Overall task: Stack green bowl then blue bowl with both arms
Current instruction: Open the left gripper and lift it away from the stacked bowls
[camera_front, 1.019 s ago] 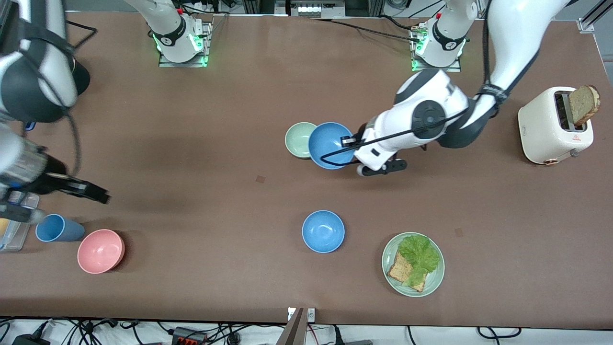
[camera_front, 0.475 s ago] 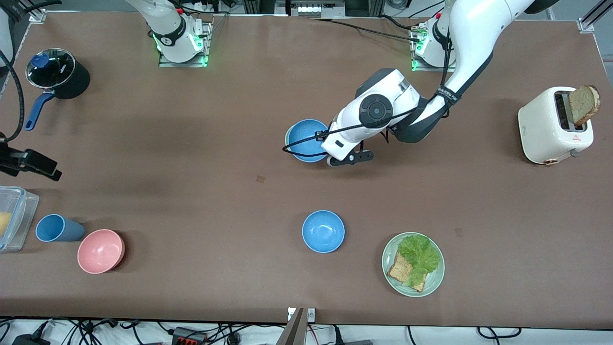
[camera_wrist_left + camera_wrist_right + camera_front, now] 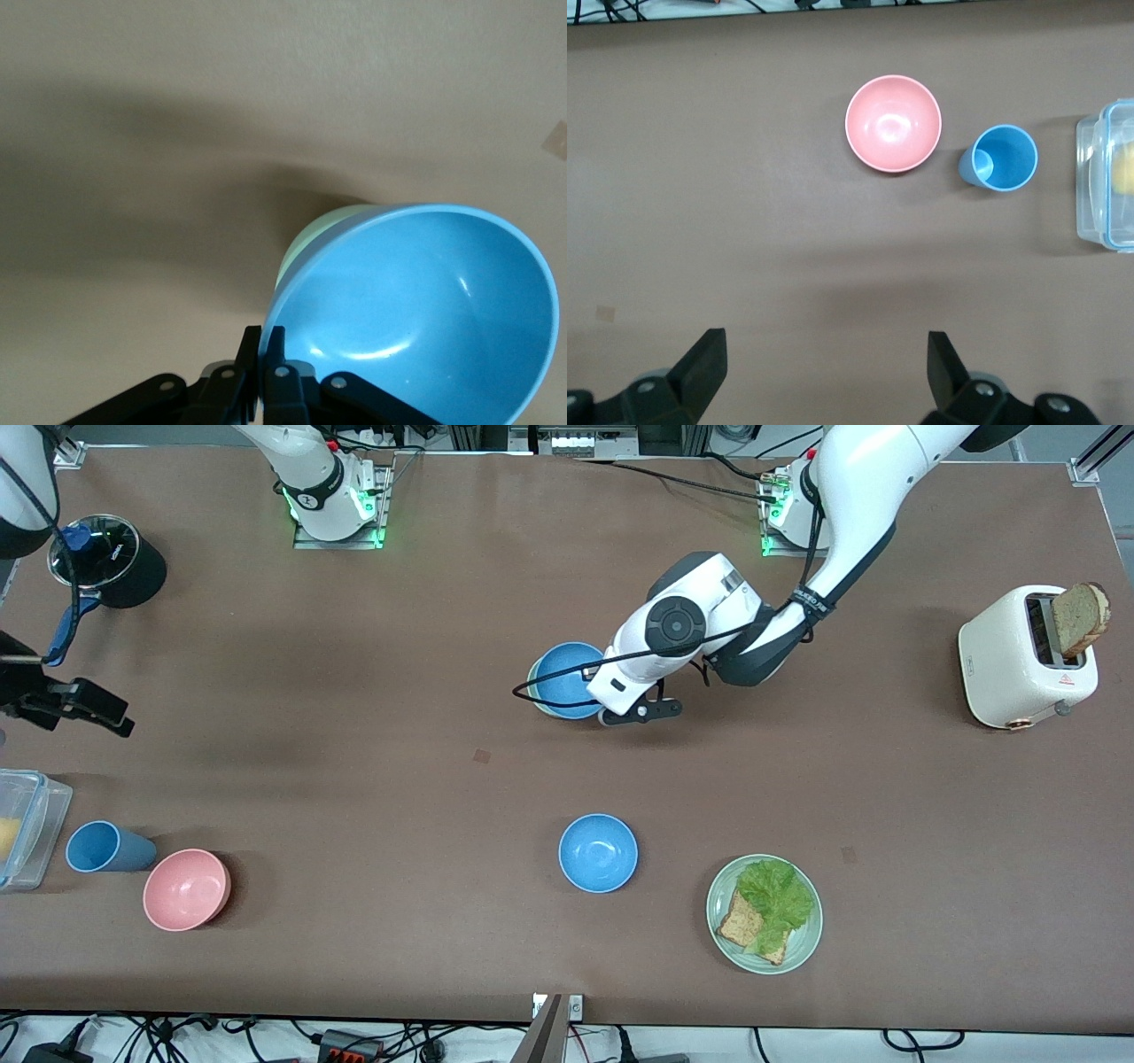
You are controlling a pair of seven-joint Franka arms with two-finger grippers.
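My left gripper is shut on the rim of a blue bowl. It holds that bowl tilted, right over the pale green bowl, in the middle of the table. In the front view the green bowl shows only as a thin rim under the blue one. I cannot tell whether the two bowls touch. A second blue bowl stands nearer the front camera. My right gripper is open and empty, up over the right arm's end of the table.
A pink bowl, a blue cup and a clear plastic box stand at the right arm's end. A black pot is near that corner. A green plate with lettuce and bread and a toaster are toward the left arm's end.
My left arm has carried the blue bowl sideways over the green bowl, now almost covering it. My right arm has pulled back toward its end of the table, uncovering the pot.
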